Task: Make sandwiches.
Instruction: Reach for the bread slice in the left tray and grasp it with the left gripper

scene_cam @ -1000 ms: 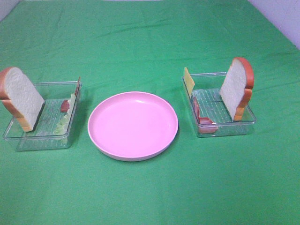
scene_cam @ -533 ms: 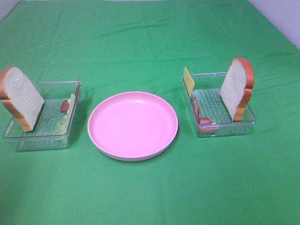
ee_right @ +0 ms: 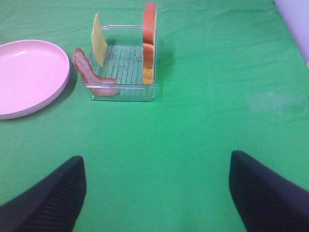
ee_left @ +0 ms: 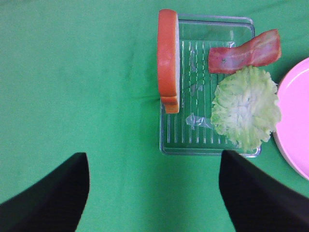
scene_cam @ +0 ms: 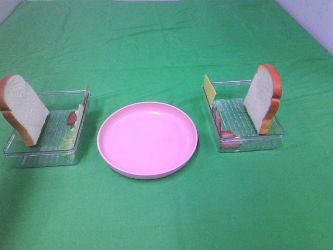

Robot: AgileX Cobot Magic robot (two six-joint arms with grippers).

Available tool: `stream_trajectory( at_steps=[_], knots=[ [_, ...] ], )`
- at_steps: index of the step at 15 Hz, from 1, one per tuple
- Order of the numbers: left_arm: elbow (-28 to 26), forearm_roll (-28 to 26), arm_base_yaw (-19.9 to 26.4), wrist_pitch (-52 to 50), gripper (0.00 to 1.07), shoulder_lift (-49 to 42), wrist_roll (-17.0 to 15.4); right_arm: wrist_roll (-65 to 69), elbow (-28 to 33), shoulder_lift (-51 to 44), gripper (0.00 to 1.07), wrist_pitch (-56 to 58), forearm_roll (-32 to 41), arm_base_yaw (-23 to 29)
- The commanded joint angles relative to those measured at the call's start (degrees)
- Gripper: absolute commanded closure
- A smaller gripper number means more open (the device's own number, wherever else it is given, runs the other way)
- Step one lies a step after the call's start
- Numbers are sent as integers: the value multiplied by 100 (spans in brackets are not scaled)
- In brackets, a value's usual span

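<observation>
Over the cloth (scene_cam: 166, 41), left gripper (ee_left: 153, 166) and right gripper (ee_right: 155, 166) gape wide, holding nothing. A careless nudge would probably topple the upright bread (scene_cam: 263, 99).

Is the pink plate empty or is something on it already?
Empty. The pink plate shows only bare surface; the left bread slice and the right bread slice stand off it, either side.

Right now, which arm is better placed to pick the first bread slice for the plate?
Left, probably. The left gripper hangs open nearly over the left tray, bread slice upright just ahead. The right gripper is open too, but the right tray looks farther off.
</observation>
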Motion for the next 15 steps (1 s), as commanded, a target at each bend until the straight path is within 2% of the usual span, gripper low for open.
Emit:
stream_trajectory(
  at_steps=[1,2,3,5,6,8,13,14,15],
  knots=[
    [-756,-40,17,493,35,997,126,-63,11,-23,30,-63,-17,-34],
    [-957,-40,17,613,35,1283,149,-63,11,-23,30,-63,-17,-34],
    [-1461,-57,11,739,35,2023,166,-63,11,-23,30,-63,-17,-34],
    [-1879,-103,-80,688,35,2624,235,-63,11,-23,30,-63,-17,-34],
    [-2017,-103,-155,659,35,2871,390,-63,11,-23,30,-63,-17,-34],
    [-2217,-103,-332,584,35,3306,424,-63,11,-23,30,-63,-17,-34],
    [-2223,11,-350,504,37,3730,332,-63,11,-23,30,-63,-17,-34],
    [-2223,23,-350,441,45,3730,332,-63,11,-23,30,-63,-17,-34],
    [-2223,23,-350,390,73,3730,332,-63,11,-23,30,-63,-17,-34]
  ],
)
